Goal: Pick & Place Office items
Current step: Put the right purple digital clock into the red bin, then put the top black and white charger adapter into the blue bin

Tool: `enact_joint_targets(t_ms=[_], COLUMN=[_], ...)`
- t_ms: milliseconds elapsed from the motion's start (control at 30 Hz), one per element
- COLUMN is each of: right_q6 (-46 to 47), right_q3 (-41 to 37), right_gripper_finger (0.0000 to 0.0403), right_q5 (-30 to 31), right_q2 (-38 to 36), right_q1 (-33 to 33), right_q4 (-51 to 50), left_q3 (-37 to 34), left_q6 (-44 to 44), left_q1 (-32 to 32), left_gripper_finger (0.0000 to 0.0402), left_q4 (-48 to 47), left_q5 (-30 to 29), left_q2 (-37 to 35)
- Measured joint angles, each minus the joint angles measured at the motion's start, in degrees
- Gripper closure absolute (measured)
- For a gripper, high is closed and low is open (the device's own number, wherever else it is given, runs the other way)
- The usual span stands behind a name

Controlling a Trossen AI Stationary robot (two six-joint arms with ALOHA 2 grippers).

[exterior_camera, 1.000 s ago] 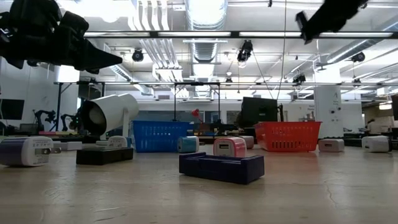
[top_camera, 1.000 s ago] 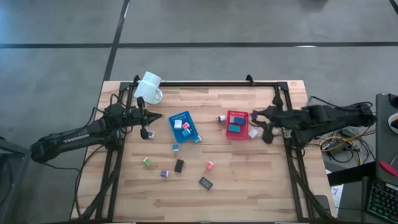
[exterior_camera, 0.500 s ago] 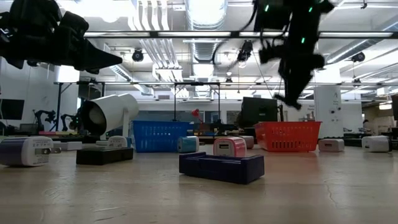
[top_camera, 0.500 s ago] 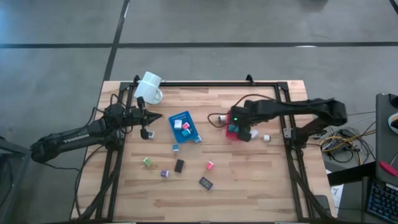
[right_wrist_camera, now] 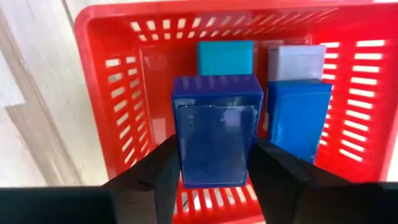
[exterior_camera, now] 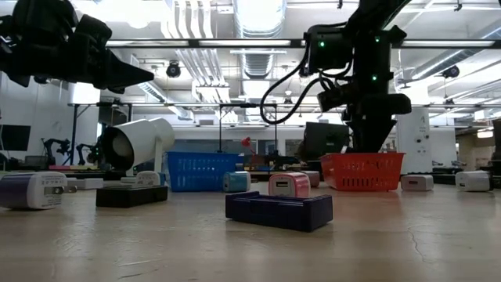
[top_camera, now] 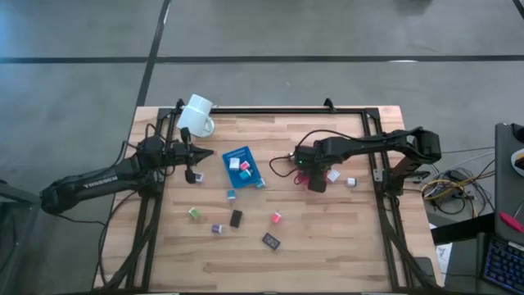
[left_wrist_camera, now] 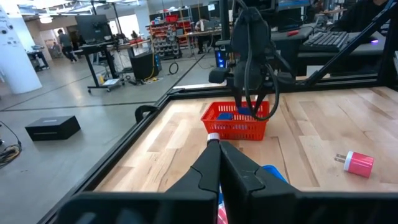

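Your right gripper [right_wrist_camera: 214,180] hangs over the red basket [right_wrist_camera: 112,93], its fingers on either side of a dark blue block [right_wrist_camera: 216,127]. A teal block [right_wrist_camera: 225,57], a white block [right_wrist_camera: 297,61] and a blue block [right_wrist_camera: 298,115] lie inside. Your left gripper [top_camera: 199,153], fingers together, waits beside the blue basket [top_camera: 243,166]; other blocks are scattered across the worktop [top_camera: 327,238].

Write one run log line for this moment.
right gripper: over red basket, dark blue block between fingers | left gripper: shut, waiting near mug
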Motion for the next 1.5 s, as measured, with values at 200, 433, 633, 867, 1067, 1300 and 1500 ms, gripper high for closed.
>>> enact_joint_targets(t_ms=[200,433,633,867,1067,1300,1500], right_q6=[0.36,-0.25,-6.54,-11.42,-13.07,-11.45,-11.20], right_q3=[-0.09,-0.64,-10.78,-29.47,-45.37,-52.53,-54.09], right_gripper_finger=[0.0171,0.0153,0.0173,0.0236,0.0298,0.0363,0.0392], right_q5=[0.28,0.28,-1.06,-8.29,-8.29,-8.99,-13.70], right_q2=[-3.05,-13.28,-32.25,-49.16,-53.08,-54.96,-57.22], right_q1=[-0.04,0.04,0.14,-0.26,-0.26,-0.30,-1.17], right_q4=[-0.11,2.02,28.15,64.82,90.14,92.79,92.80], left_q3=[0.00,-0.02,-0.02,-0.02,-0.02,-0.02,-0.02], left_q6=[0.00,-0.07,-1.26,-0.74,-0.36,-0.24,-0.24], left_q1=[0.00,0.00,0.00,0.00,0.02,0.02,0.02], left_gripper_finger=[0.0391,0.0391,0.0392,0.0393,0.0393,0.0393,0.0395], left_q4=[0.00,-0.04,-0.60,-0.86,-1.13,-1.20,-1.39], left_q5=[-0.01,0.00,0.00,0.00,0.00,0.02,0.00], left_q2=[0.00,0.02,0.02,0.02,0.02,0.02,0.02])
